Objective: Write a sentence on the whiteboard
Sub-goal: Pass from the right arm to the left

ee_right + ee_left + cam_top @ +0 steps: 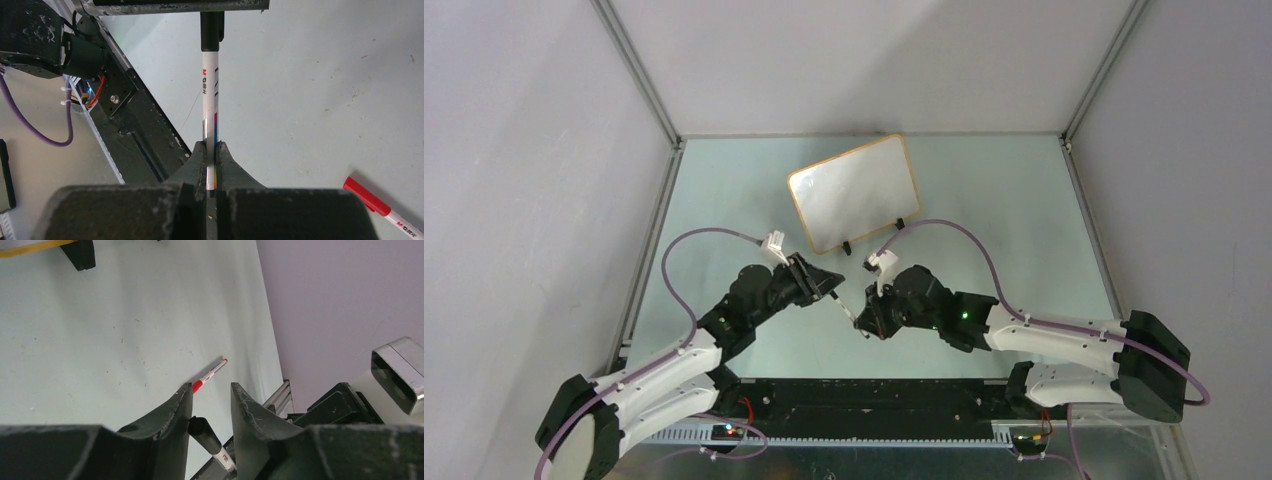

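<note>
A: What was shown from above?

B: A small rectangular whiteboard with a thin orange frame [854,195] was seen propped on the far middle of the pale green bench [1024,220], its long axis skewed. No sentence could be made out on it. It lay beyond both claws, and neither arm was judged clearly nearer. A white-barrelled marker with a black cap [846,310] was spanned slantwise between the left claw [832,287] and the right claw [866,322].

A: And from the left wrist?

B: The left claw [211,390] was found released, its fingers parted around the cap [202,430]. A red-capped white pen [210,374] was seen lying loose on the bench, and one black clip foot [82,252] of the board at the top edge.

A: What was added by the right wrist?

B: The right claw [211,150] was shown clenched on the barrel [210,90], a grip hidden from above. Uncapping was judged to be the step in hand.
</note>
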`<state>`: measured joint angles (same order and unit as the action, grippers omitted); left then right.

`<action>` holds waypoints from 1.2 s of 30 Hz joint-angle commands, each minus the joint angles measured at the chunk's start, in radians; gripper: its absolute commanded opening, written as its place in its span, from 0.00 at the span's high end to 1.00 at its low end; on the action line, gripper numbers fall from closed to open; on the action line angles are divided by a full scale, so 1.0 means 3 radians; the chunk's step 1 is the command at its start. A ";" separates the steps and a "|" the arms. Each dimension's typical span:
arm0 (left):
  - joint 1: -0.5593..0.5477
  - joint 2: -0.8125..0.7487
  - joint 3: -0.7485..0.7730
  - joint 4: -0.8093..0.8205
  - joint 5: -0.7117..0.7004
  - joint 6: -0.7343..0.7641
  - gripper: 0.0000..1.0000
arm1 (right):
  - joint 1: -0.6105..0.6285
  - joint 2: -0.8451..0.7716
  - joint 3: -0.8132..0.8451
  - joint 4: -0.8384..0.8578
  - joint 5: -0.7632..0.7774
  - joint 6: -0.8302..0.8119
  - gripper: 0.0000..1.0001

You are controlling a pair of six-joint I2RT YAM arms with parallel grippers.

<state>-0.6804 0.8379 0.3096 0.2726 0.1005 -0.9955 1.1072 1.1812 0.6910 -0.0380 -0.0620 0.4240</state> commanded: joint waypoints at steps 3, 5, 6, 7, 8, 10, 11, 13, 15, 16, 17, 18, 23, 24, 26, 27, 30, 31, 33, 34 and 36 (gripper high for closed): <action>0.0034 -0.0075 0.0155 -0.0096 -0.0052 0.0013 0.62 | -0.0066 -0.0066 0.0008 -0.0043 -0.0053 -0.0048 1.00; 0.0042 -0.0083 0.0150 -0.0103 -0.0044 0.0015 0.65 | -0.0086 -0.0075 0.0008 -0.0051 -0.0057 -0.0048 1.00; 0.0046 -0.0091 0.0150 -0.0107 -0.0039 0.0015 0.67 | -0.0094 -0.0079 0.0008 -0.0062 -0.0060 -0.0052 1.00; 0.0050 -0.0092 0.0149 -0.0114 -0.0024 0.0015 0.68 | -0.0107 -0.0081 0.0008 -0.0068 -0.0066 -0.0053 1.00; 0.0055 -0.0092 0.0147 -0.0115 -0.0021 0.0015 0.71 | -0.0114 -0.0086 0.0008 -0.0068 -0.0070 -0.0053 1.00; 0.0064 -0.0088 0.0144 -0.0118 -0.0015 0.0015 0.75 | -0.0136 -0.0080 0.0008 -0.0059 -0.0091 -0.0057 1.00; 0.0065 -0.0085 0.0144 -0.0115 -0.0008 0.0015 0.76 | -0.0137 -0.0076 0.0008 -0.0056 -0.0100 -0.0058 1.00; 0.0072 -0.0066 0.0149 -0.0094 0.0027 0.0018 0.80 | -0.0147 -0.0057 0.0007 -0.0043 -0.0120 -0.0058 1.00; 0.0072 -0.0041 0.0154 -0.0071 0.0056 0.0024 0.87 | -0.0152 -0.0026 0.0008 -0.0024 -0.0128 -0.0054 1.00; 0.0074 -0.0016 0.0152 -0.0051 0.0068 0.0025 0.90 | -0.0157 -0.0021 0.0008 -0.0009 -0.0139 -0.0054 1.00; 0.0074 -0.0006 0.0150 -0.0038 0.0086 0.0025 0.96 | -0.0157 -0.0008 0.0008 0.0009 -0.0145 -0.0047 1.00; 0.0073 0.0021 0.0150 -0.0006 0.0118 0.0023 0.98 | -0.0161 -0.0007 0.0008 0.0017 -0.0143 -0.0048 1.00; 0.0090 0.0086 0.0113 0.0127 0.0202 -0.0124 1.00 | -0.0162 -0.0042 0.0005 0.0041 -0.0043 -0.0045 0.57; 0.0114 0.0083 0.0088 0.0166 0.0212 -0.0159 1.00 | -0.0148 -0.0059 -0.0015 0.0048 0.0039 -0.0041 0.47; 0.0150 0.0045 0.0016 0.0258 0.0217 -0.0296 1.00 | -0.0134 -0.0153 -0.0106 0.0149 0.0142 -0.0016 0.25; 0.0168 0.0013 -0.0014 0.0299 0.0209 -0.0411 1.00 | -0.0131 -0.0239 -0.0149 0.0293 0.0172 0.0033 0.16; 0.0217 -0.0083 -0.0169 0.0511 0.0128 -0.0643 1.00 | -0.0135 -0.0461 -0.0380 0.0580 0.0369 0.0200 0.09; 0.0220 -0.0125 -0.0199 0.0598 0.0102 -0.0737 1.00 | -0.0120 -0.0501 -0.0421 0.0737 0.0447 0.0227 0.07; 0.0222 -0.0176 -0.0194 0.0627 0.0063 -0.0852 1.00 | -0.0075 -0.0601 -0.0555 0.0989 0.0626 0.0314 0.06; 0.0222 -0.0191 -0.0196 0.0642 0.0048 -0.0904 1.00 | -0.0052 -0.0658 -0.0643 0.1179 0.0685 0.0354 0.06; 0.0224 -0.0222 -0.0224 0.0709 -0.0002 -0.1108 1.00 | -0.0004 -0.0708 -0.0784 0.1552 0.0797 0.0382 0.06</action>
<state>-0.6189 0.8028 0.2447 0.3862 0.1314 -1.2011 1.0786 1.0122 0.5152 0.1558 0.0608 0.4877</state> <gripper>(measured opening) 0.185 0.937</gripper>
